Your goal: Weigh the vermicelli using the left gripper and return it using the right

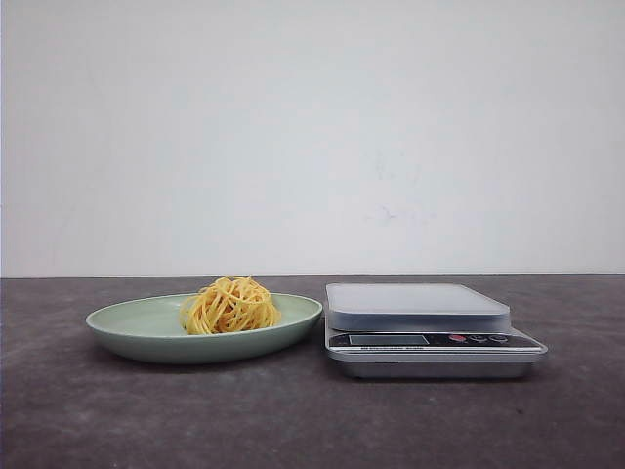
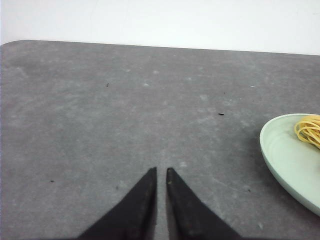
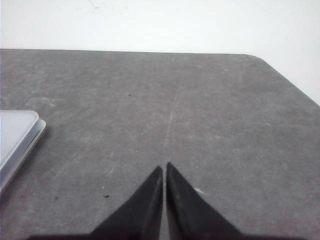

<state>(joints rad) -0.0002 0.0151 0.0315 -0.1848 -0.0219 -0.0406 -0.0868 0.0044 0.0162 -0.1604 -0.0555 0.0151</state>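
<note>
Front view: low, near tabletop [image 1: 312, 420] level, facing a white wall; plate [image 1: 146, 327] left, scale [image 1: 430, 332] right, both close.

Left wrist view: above bare tabletop, angled forward and down past left end effector [image 2: 161, 172]. Shares only part of the plate and noodles with the front view.

Right wrist view: same pose behind right end effector [image 3: 164, 169]. Shares 1 scale corner with the front view.

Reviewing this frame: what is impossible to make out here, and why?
- Scale display reading: front view, too small.
- Plate and vermicelli: left wrist view, cut off by the frame edge.
- Scale body: right wrist view, only a corner shows at the edge.
- Left gripper and right gripper: absent from the front view; arms cut off in the wrist views.
</note>
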